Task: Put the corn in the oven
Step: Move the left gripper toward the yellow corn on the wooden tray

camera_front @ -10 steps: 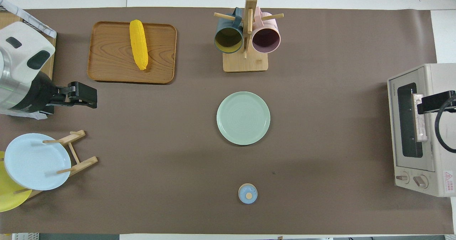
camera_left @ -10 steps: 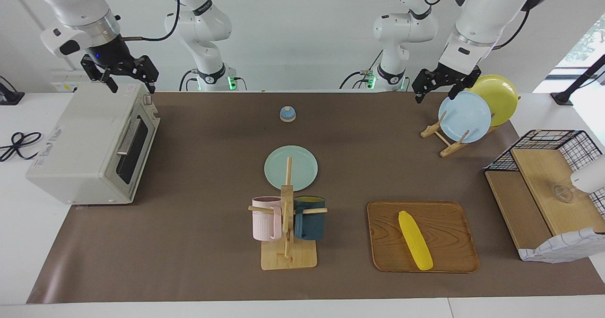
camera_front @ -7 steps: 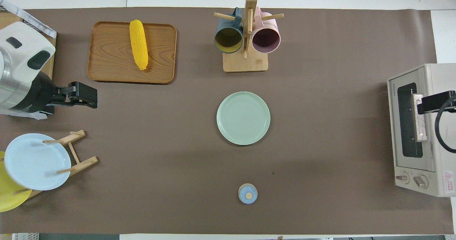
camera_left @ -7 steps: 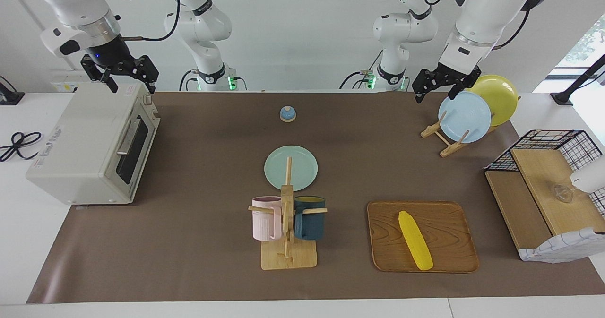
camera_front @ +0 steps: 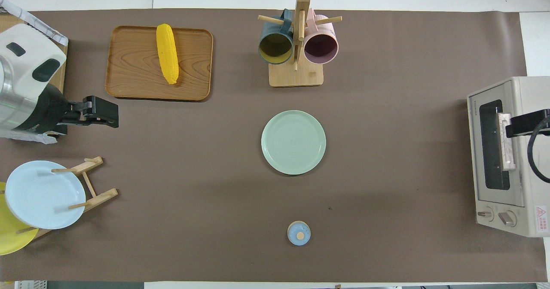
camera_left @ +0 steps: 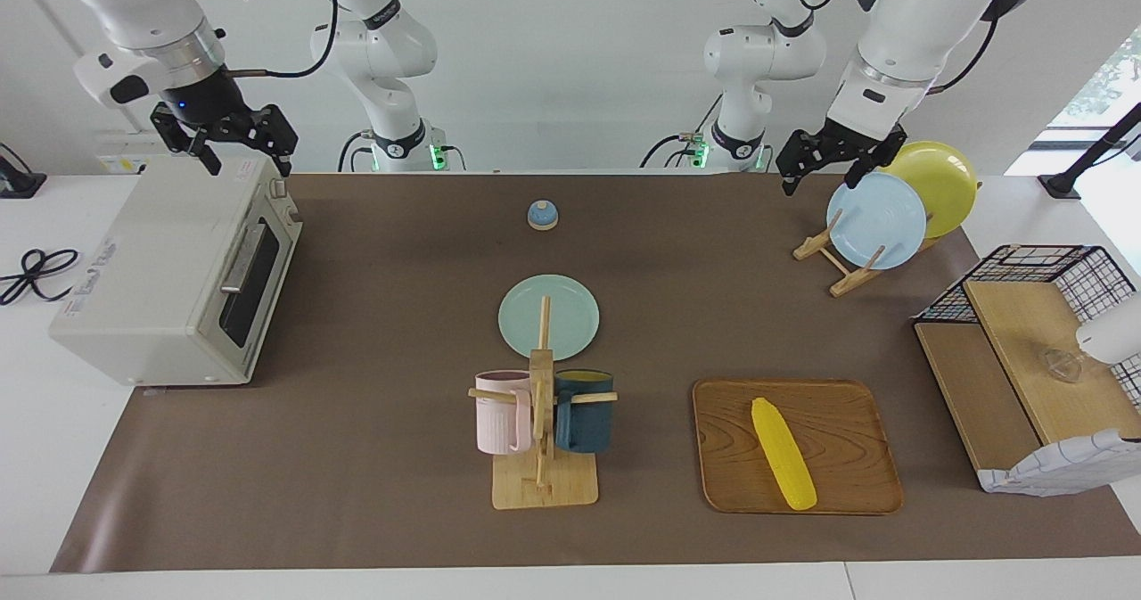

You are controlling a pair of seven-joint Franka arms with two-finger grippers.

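The desk (camera_left: 357,457), covered by a brown mat, carries everything here. At the right arm's end sits the off-white toaster oven (camera_left: 169,270), its dark glass door shut and the bar handle across it. The right gripper (camera_left: 241,150) hangs in the air over the top of the oven, its jaws spread wide with nothing between them. The left gripper (camera_left: 824,168) hangs above the desk just beside the wooden plate rack (camera_left: 842,261), which holds a light blue plate (camera_left: 876,221) and a yellow plate (camera_left: 936,185) on edge; its jaws too stand wide and empty. Toward the left arm's end, farther from the robots than the rack, lies the wooden tray (camera_left: 838,422), and on it the corn (camera_left: 783,464), lying flat across the tray's width. The corn is well apart from both sets of jaws: the left gripper is the closer one, while the right gripper is at the other end of the desk. Mid-desk stand the wooden mug tree (camera_left: 542,439) with a pink mug (camera_left: 501,423) and a dark blue mug (camera_left: 584,422), a pale green plate (camera_left: 570,310) nearer the robots than it, and nearer to them again a small blue bell (camera_left: 542,215).
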